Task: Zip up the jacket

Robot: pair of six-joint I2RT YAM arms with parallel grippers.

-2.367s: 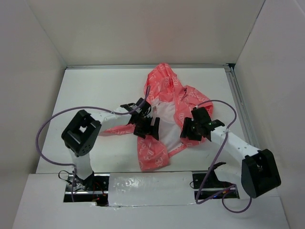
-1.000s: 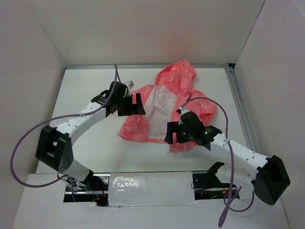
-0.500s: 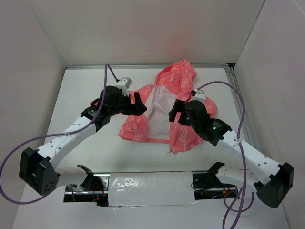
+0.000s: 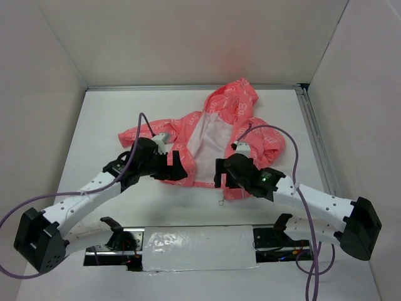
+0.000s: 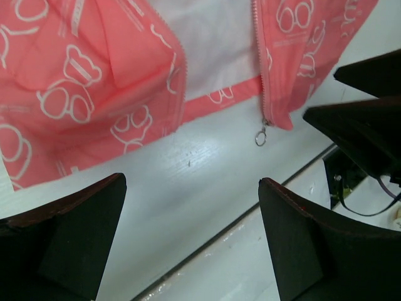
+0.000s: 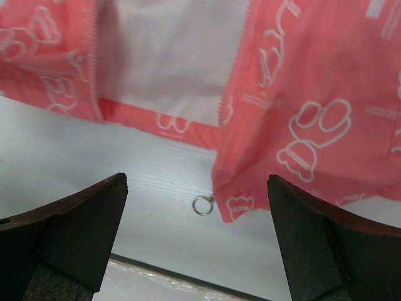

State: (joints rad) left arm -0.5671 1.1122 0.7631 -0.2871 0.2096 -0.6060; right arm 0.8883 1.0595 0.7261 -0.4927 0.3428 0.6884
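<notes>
We should pinch the 2 hem corners of the jacket (image 4: 235, 103) and bring them together. It lies unzipped at mid-table, hood far, lining up, so the ring pull (image 6: 201, 205) can meet the opposite zipper track (image 6: 95, 63). The left gripper (image 5: 188, 238) and right gripper (image 6: 197, 251) both gape wide above the hem — empty, gripping nothing.

A white table (image 4: 106, 119) sits between plain white walls (image 4: 188, 37), a crinkled silvery strip (image 4: 200, 241) along its near edge.
</notes>
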